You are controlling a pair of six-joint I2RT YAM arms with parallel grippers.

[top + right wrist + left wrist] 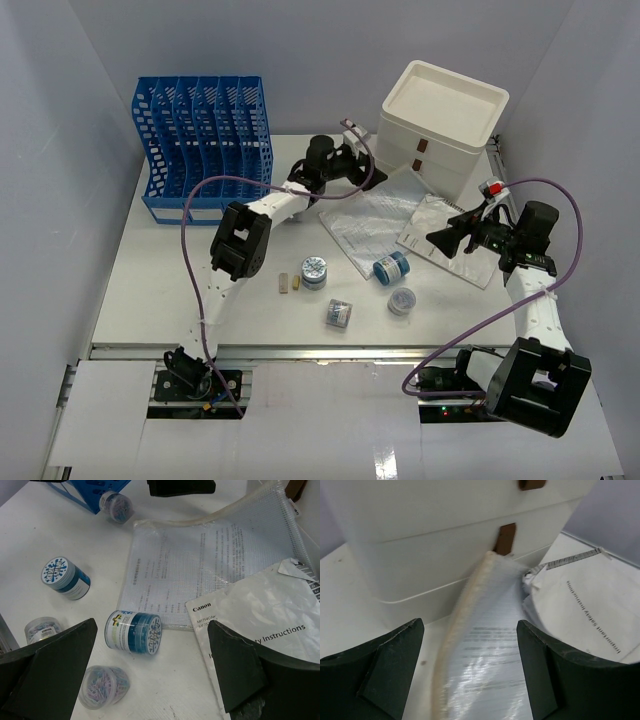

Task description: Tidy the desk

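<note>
Our counter (140, 290) spans the scene beneath everything. At its far side the white drawer box (440, 120) stands right ahead of our left tool (470, 625), spread wide astride the raised edge of the mesh pouch (490, 652). Our right tool (151, 627) gapes above a booklet (265, 620) and a clip jar (131, 634).

Bare desk (150, 290) on the left gives easy passage. The drawer box (445, 540) stands ahead of the left gripper (470, 625), a mesh pouch (485, 645) rising between its wide-apart fingers (385, 665). Clip tubs (390, 268) crowd the middle; a blue rack (200, 140) walls the far left.
</note>
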